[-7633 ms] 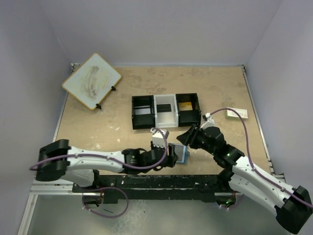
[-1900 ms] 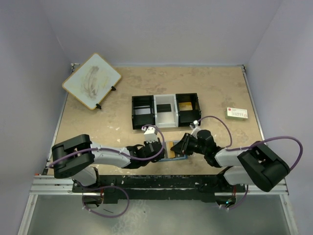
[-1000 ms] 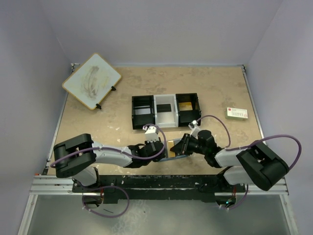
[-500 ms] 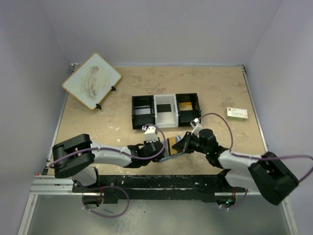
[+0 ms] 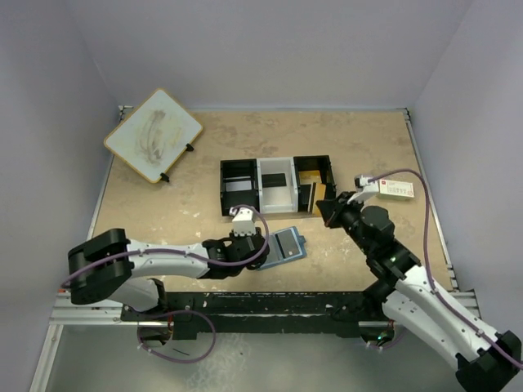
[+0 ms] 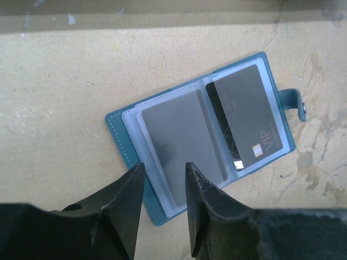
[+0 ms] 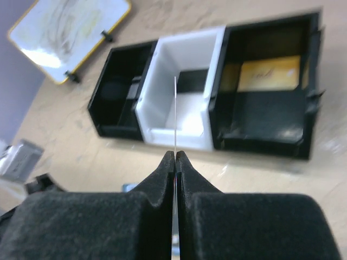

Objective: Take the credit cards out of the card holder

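One card [image 7: 175,108] has been carried to the tray [image 7: 217,65], clamped in the right tool [image 7: 175,155]; the card holder [image 6: 179,141] has been released by the now-parted left tool [image 6: 162,173], other cards [image 6: 244,124] remaining.

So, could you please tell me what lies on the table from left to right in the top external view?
Whiteboard → black-and-white tray → white printed box. The card holder overlaps the tray's span, so I left it out.

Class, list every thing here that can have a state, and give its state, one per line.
card holder: open, lying flat, grey card and dark card in its pockets
left gripper: open, holding nothing
right gripper: shut on the credit card
credit card: pinched edge-on, near the tray
tray: gold card lying in its right compartment
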Robot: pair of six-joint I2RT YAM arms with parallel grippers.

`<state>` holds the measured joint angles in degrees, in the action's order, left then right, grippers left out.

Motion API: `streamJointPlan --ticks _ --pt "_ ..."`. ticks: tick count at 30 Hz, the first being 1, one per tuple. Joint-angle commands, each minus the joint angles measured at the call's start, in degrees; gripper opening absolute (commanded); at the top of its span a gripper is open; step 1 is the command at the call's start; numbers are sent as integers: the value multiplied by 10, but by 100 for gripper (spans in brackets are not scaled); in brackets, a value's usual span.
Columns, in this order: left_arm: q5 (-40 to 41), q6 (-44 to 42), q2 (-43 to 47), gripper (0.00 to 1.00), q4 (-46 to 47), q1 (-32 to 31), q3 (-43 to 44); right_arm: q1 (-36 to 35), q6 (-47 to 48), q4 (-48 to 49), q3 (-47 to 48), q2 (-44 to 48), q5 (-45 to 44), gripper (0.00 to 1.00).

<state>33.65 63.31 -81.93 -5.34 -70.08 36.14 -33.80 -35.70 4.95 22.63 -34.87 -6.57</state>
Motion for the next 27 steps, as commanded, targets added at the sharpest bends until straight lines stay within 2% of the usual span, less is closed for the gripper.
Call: streamJointPlan --ticks 1,4,7,11,19,27 --pt "17 -42 52 36 -51 16 37 0 183 19 92 -63 -103 0" --pt "13 -49 81 38 -81 41 38 17 201 -50 196 -193 -111 0" --pt "-6 -57 112 40 -96 75 29 28 190 -57 232 -279 -89 0" --pt "-28 -57 159 45 -118 122 10 32 174 -62 255 -341 -97 0" --pt "-33 -58 229 67 -182 193 2 33 161 -83 290 -435 -69 0" --pt "-24 -59 235 70 -233 247 7 34 166 -81 359 -509 -21 0"
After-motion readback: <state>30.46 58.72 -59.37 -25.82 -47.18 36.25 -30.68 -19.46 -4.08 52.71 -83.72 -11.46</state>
